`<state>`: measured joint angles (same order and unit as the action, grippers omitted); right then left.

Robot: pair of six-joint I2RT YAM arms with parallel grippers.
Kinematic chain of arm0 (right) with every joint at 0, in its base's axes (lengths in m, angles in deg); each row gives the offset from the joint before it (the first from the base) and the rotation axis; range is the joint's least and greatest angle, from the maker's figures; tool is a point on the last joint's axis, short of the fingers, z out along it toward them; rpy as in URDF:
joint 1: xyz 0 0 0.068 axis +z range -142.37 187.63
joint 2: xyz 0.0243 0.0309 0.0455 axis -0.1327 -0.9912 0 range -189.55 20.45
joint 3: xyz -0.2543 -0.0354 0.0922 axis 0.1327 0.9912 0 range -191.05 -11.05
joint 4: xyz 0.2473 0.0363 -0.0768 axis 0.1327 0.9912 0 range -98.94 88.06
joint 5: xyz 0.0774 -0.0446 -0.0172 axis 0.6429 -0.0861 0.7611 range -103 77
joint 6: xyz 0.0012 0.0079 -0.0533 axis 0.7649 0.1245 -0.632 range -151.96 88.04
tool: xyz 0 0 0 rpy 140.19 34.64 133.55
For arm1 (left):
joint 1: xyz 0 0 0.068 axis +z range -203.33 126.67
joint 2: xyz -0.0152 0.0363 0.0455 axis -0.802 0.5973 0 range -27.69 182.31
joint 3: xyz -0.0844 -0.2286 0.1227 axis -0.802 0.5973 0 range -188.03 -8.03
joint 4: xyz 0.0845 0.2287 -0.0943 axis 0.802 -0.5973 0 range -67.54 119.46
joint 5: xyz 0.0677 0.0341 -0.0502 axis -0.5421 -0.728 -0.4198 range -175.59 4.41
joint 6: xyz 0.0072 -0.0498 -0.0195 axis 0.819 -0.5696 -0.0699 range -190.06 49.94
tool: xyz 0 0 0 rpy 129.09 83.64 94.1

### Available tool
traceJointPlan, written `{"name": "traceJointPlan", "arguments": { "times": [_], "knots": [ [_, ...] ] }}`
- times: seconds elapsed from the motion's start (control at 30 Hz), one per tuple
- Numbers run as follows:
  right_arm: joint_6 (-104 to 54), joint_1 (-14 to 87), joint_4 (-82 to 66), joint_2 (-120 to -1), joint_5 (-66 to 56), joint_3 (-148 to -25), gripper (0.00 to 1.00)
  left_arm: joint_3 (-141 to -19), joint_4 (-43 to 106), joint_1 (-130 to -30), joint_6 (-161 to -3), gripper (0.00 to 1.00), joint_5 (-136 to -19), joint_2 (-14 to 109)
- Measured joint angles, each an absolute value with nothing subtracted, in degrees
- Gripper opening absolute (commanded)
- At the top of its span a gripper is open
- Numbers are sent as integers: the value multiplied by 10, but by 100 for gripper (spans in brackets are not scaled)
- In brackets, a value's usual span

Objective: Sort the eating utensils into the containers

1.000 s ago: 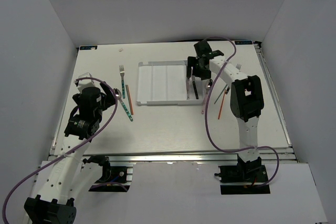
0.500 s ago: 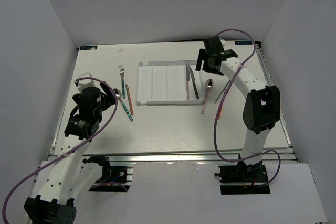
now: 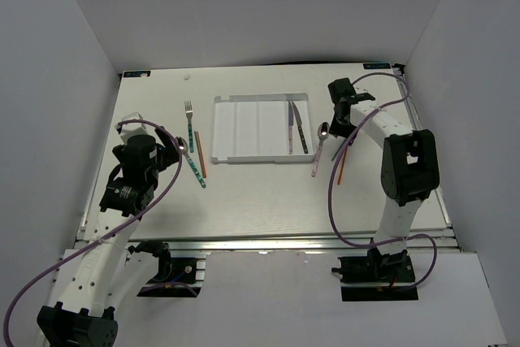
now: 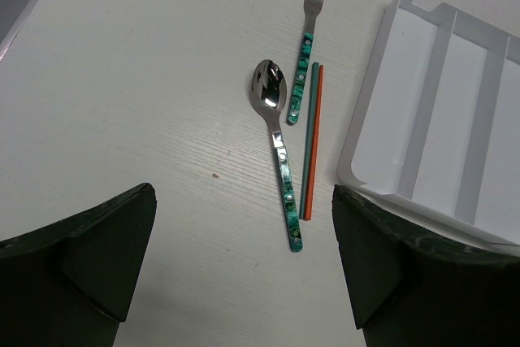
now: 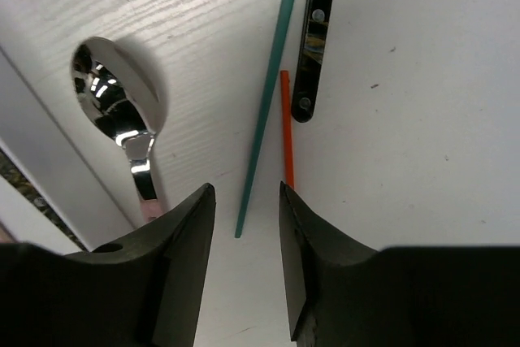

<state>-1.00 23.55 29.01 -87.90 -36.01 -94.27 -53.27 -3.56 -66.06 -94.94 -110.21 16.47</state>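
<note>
The white tray (image 3: 244, 129) holds two utensils (image 3: 296, 127) in its rightmost compartment. To its right lie a pink-handled spoon (image 3: 319, 149), a teal chopstick (image 5: 265, 111) and an orange chopstick (image 5: 286, 123), with a dark handle (image 5: 314, 34) beside them. My right gripper (image 5: 246, 205) hovers low over these. Its jaws stand narrowly apart around the teal chopstick's end without touching it. Left of the tray lie a teal-handled fork (image 4: 309, 34), a teal-handled spoon (image 4: 278, 148) and two chopsticks (image 4: 310, 140). My left gripper (image 4: 242, 225) is wide open above the table, just short of them.
The tray's corner (image 4: 422, 111) sits close to the right of the left-hand chopsticks. White walls enclose the table (image 3: 268, 201) on three sides. The right arm's purple cable (image 3: 333, 193) loops over the table to the right of the tray.
My right gripper left the tray's right compartment, where a second utensil now lies, and moved right and down over the chopsticks, its jaws narrowing. The left arm stayed still.
</note>
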Motion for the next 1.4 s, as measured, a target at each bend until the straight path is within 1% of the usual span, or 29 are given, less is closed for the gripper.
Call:
{"name": "traceJointPlan", "arguments": {
  "times": [0.1, 0.2, 0.3, 0.47, 0.9, 1.0, 1.1, 1.13, 1.2, 1.27, 1.33, 1.37, 1.4],
  "knots": [
    [-8, 236, 285, -877, -372, -922, 39, -533, -35, -662, -949, 98, -1102, 165],
    [-6, 238, 282, -867, -384, -883, 40, -533, -35, -663, -949, 98, -1102, 165],
    [-5, 238, 272, -825, -384, -808, 42, -533, -35, -663, -949, 98, -1102, 165],
    [-10, 238, 252, -783, -375, -748, 44, -533, -35, -664, -949, 98, -1102, 165],
    [-24, 238, 202, -776, -332, -712, 44, -533, -35, -664, -949, 98, -1102, 165],
    [-23, 238, 196, -776, -325, -704, 42, -533, -35, -664, -949, 98, -1102, 165],
    [-22, 238, 191, -777, -320, -695, 35, -533, -35, -665, -949, 98, -1101, 165],
    [-20, 238, 190, -777, -319, -692, 30, -533, -35, -665, -949, 98, -1101, 165],
    [-17, 238, 182, -777, -314, -690, 25, -533, -35, -665, -949, 98, -1101, 165],
    [-15, 238, 177, -777, -310, -688, 18, -533, -35, -665, -949, 98, -1101, 165],
    [-11, 238, 170, -777, -308, -686, 6, -533, -35, -665, -949, 98, -1099, 165],
    [-12, 238, 168, -777, -308, -685, 1, -533, -35, -665, -949, 98, -1099, 165],
    [-10, 238, 165, -776, -308, -683, 0, -533, -35, -665, -949, 98, -1099, 165]
  ]
}}
